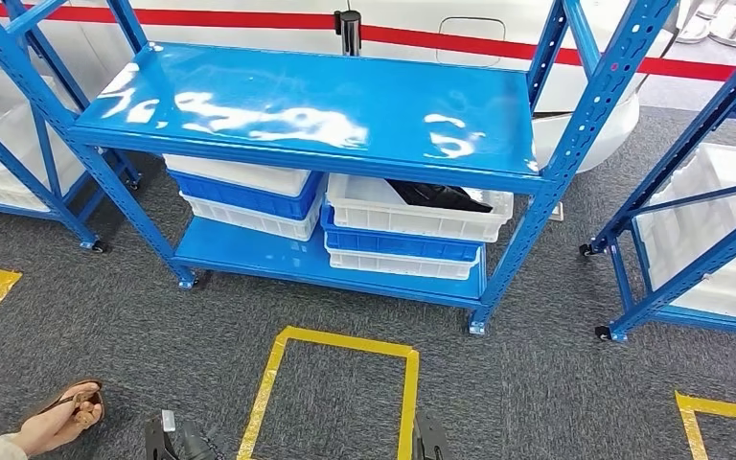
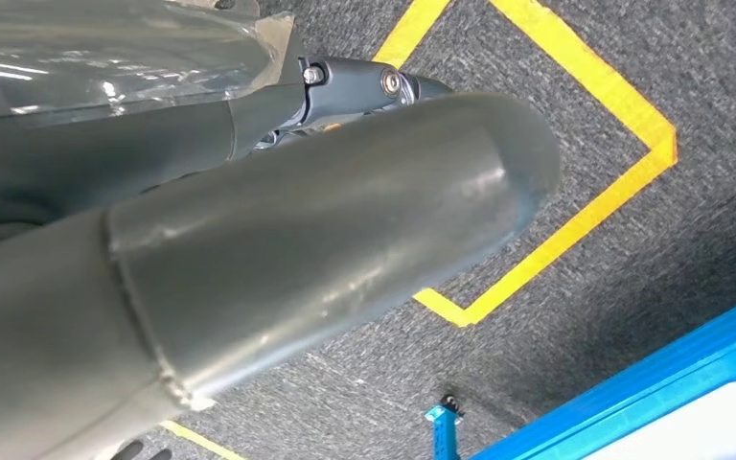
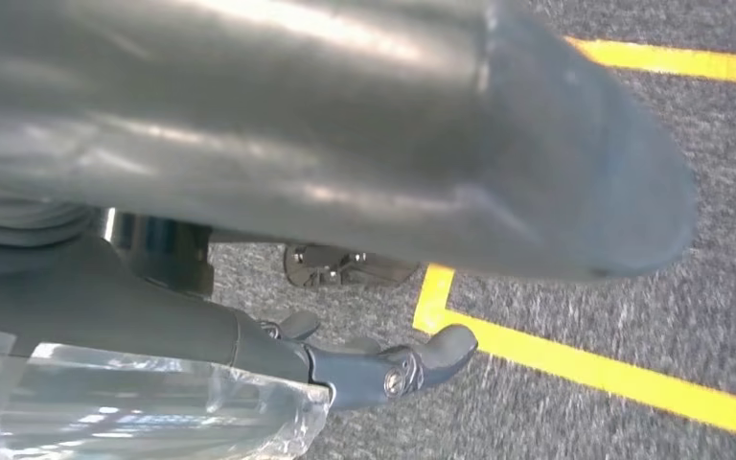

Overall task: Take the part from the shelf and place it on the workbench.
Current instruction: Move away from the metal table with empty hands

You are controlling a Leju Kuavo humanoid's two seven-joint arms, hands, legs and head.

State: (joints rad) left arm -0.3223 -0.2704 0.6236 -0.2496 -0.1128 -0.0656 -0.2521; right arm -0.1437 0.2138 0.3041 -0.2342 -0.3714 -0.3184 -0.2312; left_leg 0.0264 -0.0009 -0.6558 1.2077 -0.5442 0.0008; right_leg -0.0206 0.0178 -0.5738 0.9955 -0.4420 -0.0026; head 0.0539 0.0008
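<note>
Part (image 1: 438, 196): black, in the upper white bin (image 1: 412, 216) under the shelf (image 1: 316, 105) top. My left hand (image 2: 278, 259), my right hand (image 3: 345, 182): hanging over carpet, finger state unclear.

Head view overlooks the shelf (image 1: 316, 115); wrist views face carpet (image 2: 632, 287).

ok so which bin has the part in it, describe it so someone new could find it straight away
Start at the blue shelf unit straight ahead and look beneath its glossy top board. On the lower board stand two stacks of bins; take the right-hand stack. Its top white bin is the one with a black object lying in it.
</note>
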